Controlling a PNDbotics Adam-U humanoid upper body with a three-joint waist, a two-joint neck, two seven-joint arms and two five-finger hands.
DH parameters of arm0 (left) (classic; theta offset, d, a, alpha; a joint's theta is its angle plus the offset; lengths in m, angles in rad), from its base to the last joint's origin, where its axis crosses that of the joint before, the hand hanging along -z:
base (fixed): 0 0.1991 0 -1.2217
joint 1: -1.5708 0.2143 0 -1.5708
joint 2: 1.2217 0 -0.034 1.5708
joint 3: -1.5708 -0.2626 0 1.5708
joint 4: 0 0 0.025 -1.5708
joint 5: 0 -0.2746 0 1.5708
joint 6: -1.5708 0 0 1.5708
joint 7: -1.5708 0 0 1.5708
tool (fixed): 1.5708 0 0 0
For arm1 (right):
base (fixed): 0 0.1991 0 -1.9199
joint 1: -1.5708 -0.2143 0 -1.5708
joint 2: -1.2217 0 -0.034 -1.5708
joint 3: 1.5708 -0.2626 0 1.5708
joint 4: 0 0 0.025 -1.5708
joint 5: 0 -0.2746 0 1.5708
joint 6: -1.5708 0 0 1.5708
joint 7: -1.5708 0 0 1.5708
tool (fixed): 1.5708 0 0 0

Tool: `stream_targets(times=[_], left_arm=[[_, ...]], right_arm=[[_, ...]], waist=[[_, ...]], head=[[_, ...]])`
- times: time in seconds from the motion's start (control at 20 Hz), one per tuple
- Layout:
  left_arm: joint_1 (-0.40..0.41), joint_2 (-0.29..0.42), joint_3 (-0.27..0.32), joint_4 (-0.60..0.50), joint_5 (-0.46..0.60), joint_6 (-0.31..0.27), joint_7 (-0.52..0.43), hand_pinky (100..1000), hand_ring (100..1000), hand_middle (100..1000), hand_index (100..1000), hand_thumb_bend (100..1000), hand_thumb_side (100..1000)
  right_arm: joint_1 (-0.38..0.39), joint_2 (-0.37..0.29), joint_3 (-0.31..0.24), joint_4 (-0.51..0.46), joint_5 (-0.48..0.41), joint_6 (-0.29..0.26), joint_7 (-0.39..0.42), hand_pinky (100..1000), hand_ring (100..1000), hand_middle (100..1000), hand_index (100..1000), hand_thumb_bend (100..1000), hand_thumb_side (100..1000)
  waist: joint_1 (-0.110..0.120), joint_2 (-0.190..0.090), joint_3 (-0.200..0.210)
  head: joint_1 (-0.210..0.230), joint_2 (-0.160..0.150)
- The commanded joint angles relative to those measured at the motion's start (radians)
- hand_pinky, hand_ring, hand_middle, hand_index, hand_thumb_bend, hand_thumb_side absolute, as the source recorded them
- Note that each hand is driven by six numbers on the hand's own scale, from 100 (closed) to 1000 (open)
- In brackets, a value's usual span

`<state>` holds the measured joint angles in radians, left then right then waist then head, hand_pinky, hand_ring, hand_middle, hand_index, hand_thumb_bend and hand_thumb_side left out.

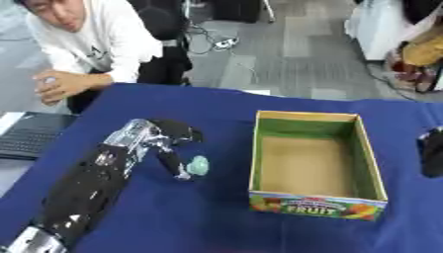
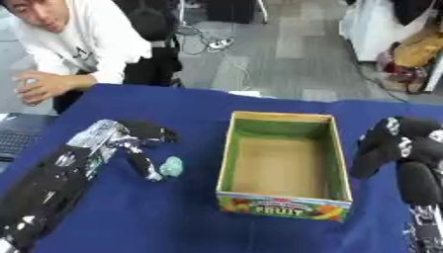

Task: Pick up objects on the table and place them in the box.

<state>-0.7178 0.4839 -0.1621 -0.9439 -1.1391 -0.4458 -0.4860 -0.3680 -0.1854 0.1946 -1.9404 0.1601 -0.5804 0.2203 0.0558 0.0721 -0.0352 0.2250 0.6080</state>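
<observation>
On the left of the blue desk (image 1: 216, 106), the left hand (image 1: 164, 136) reaches down, its fingers (image 1: 173, 165) stretched toward a small pale green object (image 1: 198, 166). The fingertips are touching or just beside the object's left side; they do not pinch it yet. The object lies between this hand and the box (image 1: 316, 165), which stands open and empty to the right. The right hand (image 2: 389, 146) waits on the far right of the box, fingers curled, holding nothing. The left hand is clearly the nearer one.
</observation>
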Motion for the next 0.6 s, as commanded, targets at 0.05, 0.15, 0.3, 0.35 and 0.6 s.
stream_targets(times=[0.05,0.15,0.3,0.35,0.6], left_arm=[[-0.029,0.011,0.022,0.015,-0.003,0.002,0.018,609,772,932,967,663,533],[-0.037,0.006,0.027,0.034,0.005,0.003,0.021,594,764,926,966,663,531],[-0.044,0.001,0.032,0.055,0.022,0.002,0.02,578,751,913,963,666,528],[-0.047,0.0,0.033,0.061,0.029,0.002,0.019,572,745,909,961,662,527],[-0.057,-0.005,0.034,0.078,0.049,0.004,0.007,559,719,891,952,656,522]], right_arm=[[-0.011,0.0,0.002,-0.01,-0.006,0.0,0.002,100,238,363,461,100,918],[-0.013,0.001,0.002,-0.011,-0.006,0.0,0.003,100,238,364,461,100,918],[-0.014,0.001,0.003,-0.01,-0.008,0.001,0.004,100,237,363,460,100,918],[-0.015,0.002,0.003,-0.01,-0.008,0.001,0.004,100,237,363,460,100,918],[-0.014,0.003,0.003,-0.01,-0.012,0.003,0.006,100,235,362,460,100,918]], waist=[[0.0,-0.013,-0.002],[0.0,-0.013,-0.005],[-0.001,-0.012,-0.007],[-0.001,-0.012,-0.008],[-0.001,-0.011,-0.009]], head=[[0.01,0.004],[0.011,0.005],[0.011,0.004],[0.011,0.004],[0.013,0.002]])
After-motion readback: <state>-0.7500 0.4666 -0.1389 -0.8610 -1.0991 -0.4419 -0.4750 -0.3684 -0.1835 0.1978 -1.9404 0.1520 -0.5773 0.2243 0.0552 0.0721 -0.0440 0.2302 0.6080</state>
